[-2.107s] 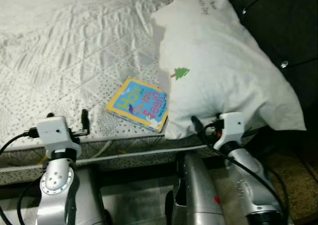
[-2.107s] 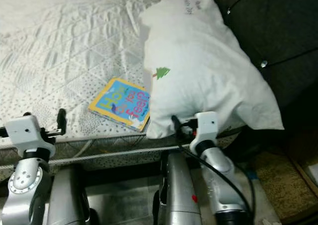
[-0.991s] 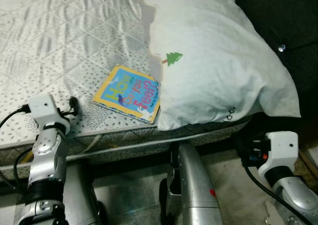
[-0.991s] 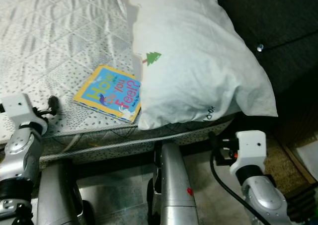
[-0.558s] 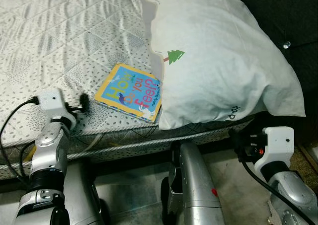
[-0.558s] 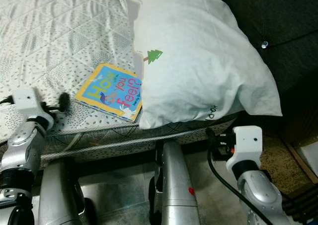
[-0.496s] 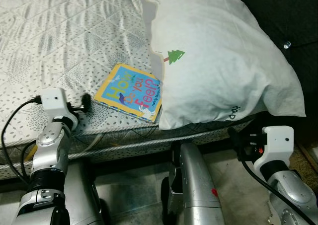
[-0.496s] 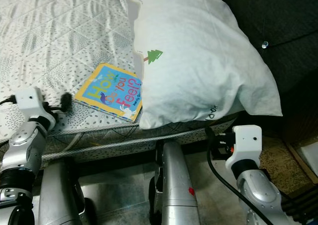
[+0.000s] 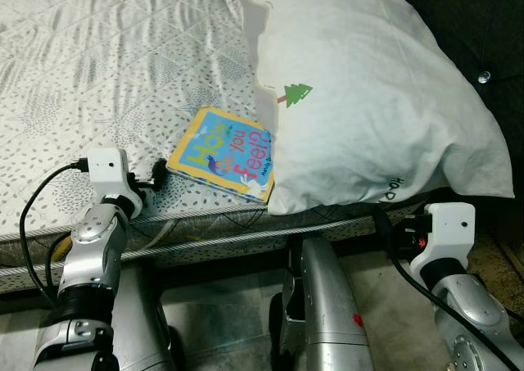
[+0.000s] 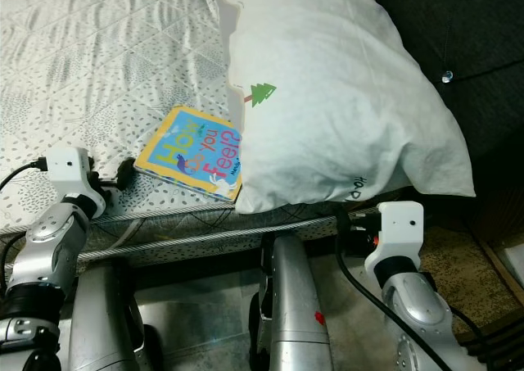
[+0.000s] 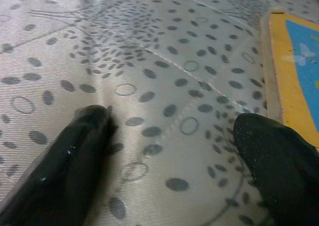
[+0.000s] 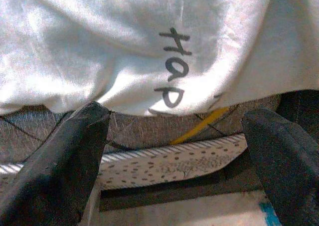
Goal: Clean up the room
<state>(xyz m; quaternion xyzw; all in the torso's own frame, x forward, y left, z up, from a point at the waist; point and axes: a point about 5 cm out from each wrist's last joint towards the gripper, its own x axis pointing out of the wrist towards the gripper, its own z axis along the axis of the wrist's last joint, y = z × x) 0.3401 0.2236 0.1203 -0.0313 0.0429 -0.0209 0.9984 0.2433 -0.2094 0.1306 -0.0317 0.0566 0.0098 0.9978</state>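
Note:
A children's book point(image 9: 223, 154) with a yellow and blue cover lies flat near the front edge of the mattress point(image 9: 98, 76). Its right side is tucked under a large white pillow point(image 9: 360, 101) with a small green tree print. My left gripper point(image 9: 157, 175) rests on the mattress just left of the book, open, with nothing between its fingers point(image 11: 75, 161); the book's yellow edge point(image 11: 294, 61) lies beside one finger. My right gripper point(image 9: 385, 225) hangs open in front of the mattress edge, near the pillow's overhanging corner point(image 12: 149, 36), apart from it.
A dark tufted headboard point(image 9: 483, 27) stands right of the pillow. The mattress side with its piped seam point(image 9: 205, 244) faces me. Below are my silver legs point(image 9: 323, 305) and a pale floor point(image 9: 221, 322).
My left gripper has come down onto the mattress towards the book. My right gripper shifted right from the pillow's lower edge, staying at about the same height. The camera shifted too.

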